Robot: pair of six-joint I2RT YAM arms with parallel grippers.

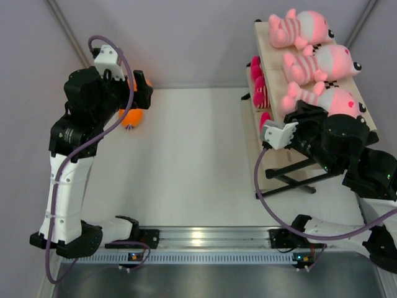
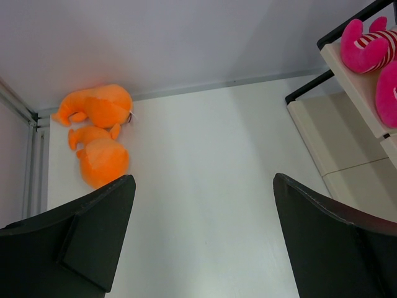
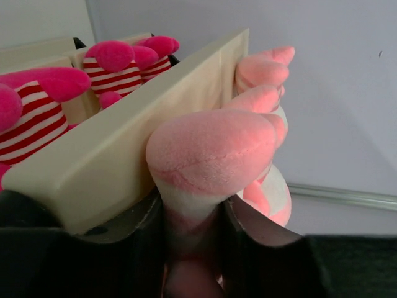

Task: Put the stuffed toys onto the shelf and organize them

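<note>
Claw status: right claw grips pale-pink toy's body at shelf's top board; left claw open, near two orange toys.

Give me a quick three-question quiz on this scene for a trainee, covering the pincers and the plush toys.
1. True or false: the left pincer is shut.
2. How many pale-pink toys lie on the top board of the shelf?
3. Where are the orange toys? A: on the shelf's top board. B: on the table. C: on a lower board.
Key: 1 false, it is wide open; 2 three; 3 B.
</note>
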